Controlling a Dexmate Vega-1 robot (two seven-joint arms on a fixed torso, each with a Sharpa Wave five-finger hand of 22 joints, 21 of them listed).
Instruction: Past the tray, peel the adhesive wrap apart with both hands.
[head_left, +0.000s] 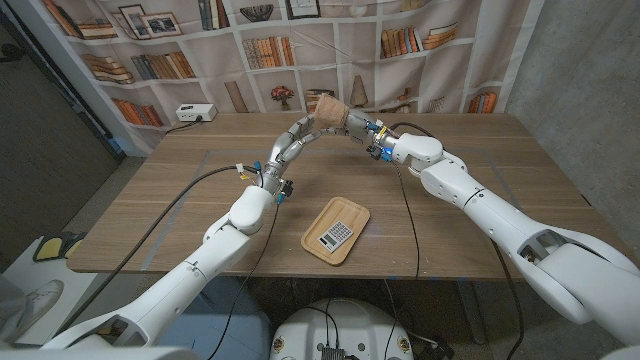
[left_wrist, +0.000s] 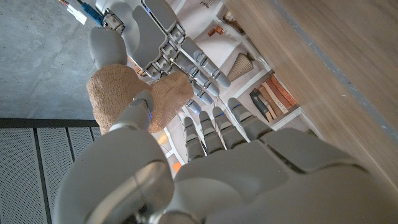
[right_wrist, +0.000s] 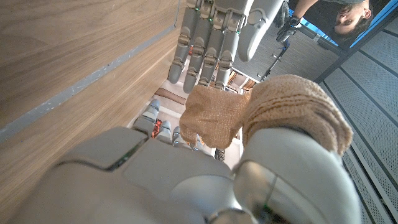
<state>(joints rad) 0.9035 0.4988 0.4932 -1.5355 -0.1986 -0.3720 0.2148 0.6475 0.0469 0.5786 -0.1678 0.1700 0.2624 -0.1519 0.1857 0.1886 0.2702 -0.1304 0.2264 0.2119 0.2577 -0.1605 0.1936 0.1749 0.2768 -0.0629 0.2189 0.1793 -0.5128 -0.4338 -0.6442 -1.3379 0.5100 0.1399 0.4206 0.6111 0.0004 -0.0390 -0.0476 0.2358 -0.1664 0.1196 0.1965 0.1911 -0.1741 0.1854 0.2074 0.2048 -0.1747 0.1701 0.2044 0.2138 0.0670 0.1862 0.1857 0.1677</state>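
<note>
Small item on tray (head_left: 312, 244) near mid-table: too small to tell, maybe a calculator (head_left: 337, 234). Wrap (head_left: 327, 112) partly hidden by fingers.

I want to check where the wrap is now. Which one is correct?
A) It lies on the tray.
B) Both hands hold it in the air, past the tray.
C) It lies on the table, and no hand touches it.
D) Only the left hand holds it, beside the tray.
B: the head view shows the wrap raised between the left hand and the right hand, beyond the tray, which holds a calculator.
</note>
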